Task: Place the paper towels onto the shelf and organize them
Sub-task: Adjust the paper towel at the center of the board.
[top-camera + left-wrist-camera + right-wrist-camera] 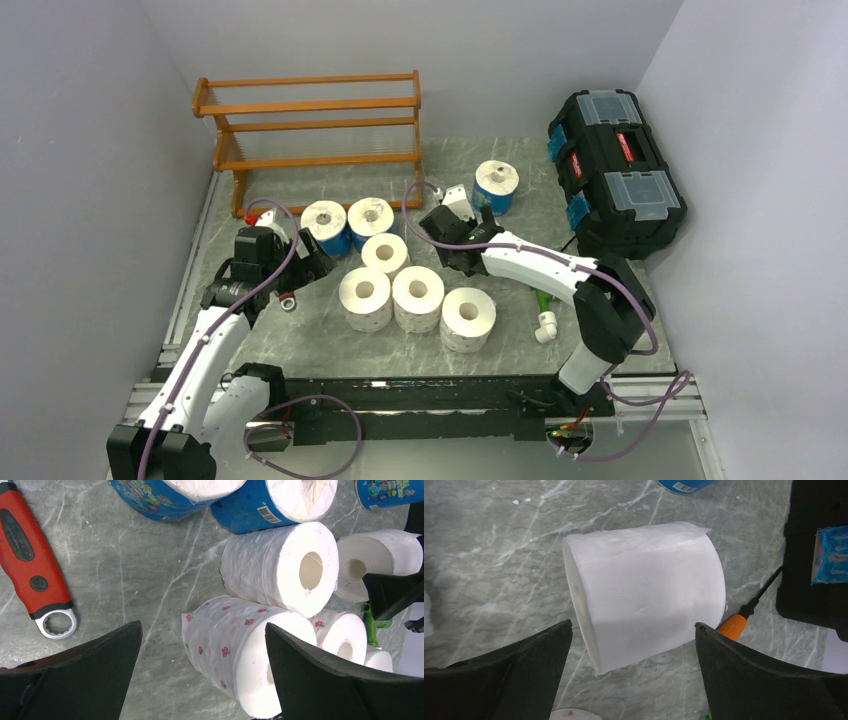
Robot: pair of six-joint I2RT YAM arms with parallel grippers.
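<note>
Paper towels [415,290] sat mid-frame on table [450,160], none on shelf [310,120]; left fingers [75,680] released; right fingers [764,680] spread astride side-lying roll [644,605], presumably for pickup.

A robot test cell in a lab, not a home. Bare pale walls [80,150] box in a grey marble-patterned worktop [300,345]. Two white-and-black arms are bolted to a metal rail [420,385] at its near edge, with purple cables [320,400] looping off them. A black toolbox [615,170] sits well to the right of the right jaws. A red-handled wrench [30,575] lies beside the left jaws.
</note>
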